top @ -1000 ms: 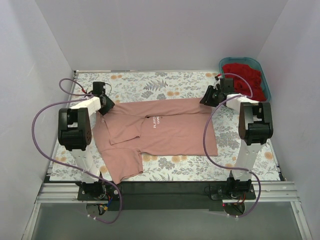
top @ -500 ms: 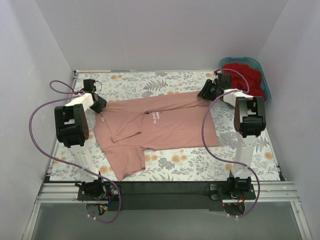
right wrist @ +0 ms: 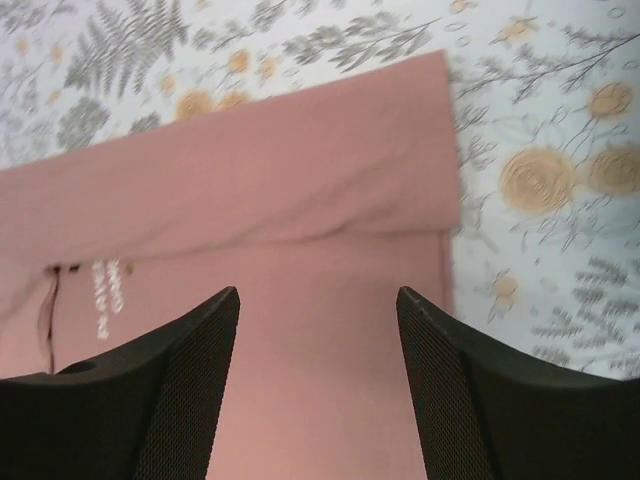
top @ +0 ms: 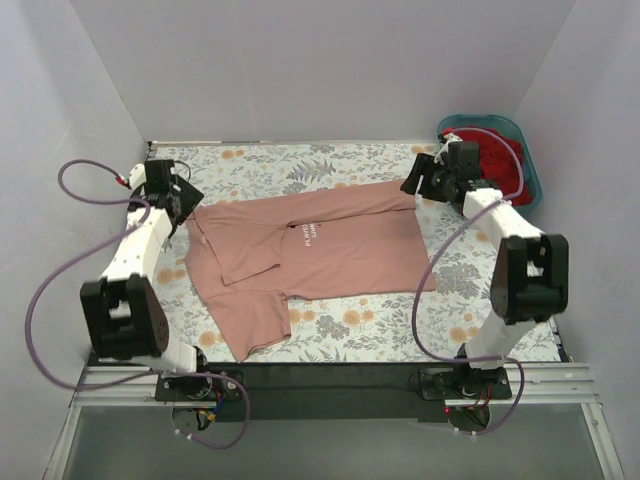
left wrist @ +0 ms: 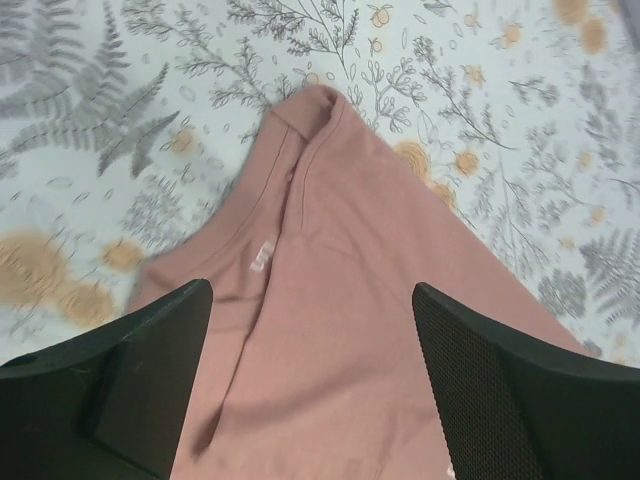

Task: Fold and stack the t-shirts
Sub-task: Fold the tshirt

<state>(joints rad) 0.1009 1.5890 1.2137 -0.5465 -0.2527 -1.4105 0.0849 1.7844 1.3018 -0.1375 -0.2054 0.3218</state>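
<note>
The salmon-pink t-shirt (top: pixel 330 250) lies spread on the floral cloth, its far edge folded over, white lettering near the middle. My left gripper (top: pixel 178 200) is open and empty above the shirt's far left corner; the left wrist view shows that corner (left wrist: pixel 320 250) between the fingers. My right gripper (top: pixel 418 182) is open and empty above the shirt's far right corner, seen in the right wrist view (right wrist: pixel 330 290). The red t-shirt (top: pixel 500 160) lies bunched in the teal tub.
The teal tub (top: pixel 532 175) stands at the far right corner. The grey-and-orange floral cloth (top: pixel 340 335) covers the table. White walls close in on three sides. Purple cables loop off both arms.
Both arms have risen, staying near the shirt's far corners. Both grippers have let go of the shirt's far edge, which now lies folded over on the shirt.
</note>
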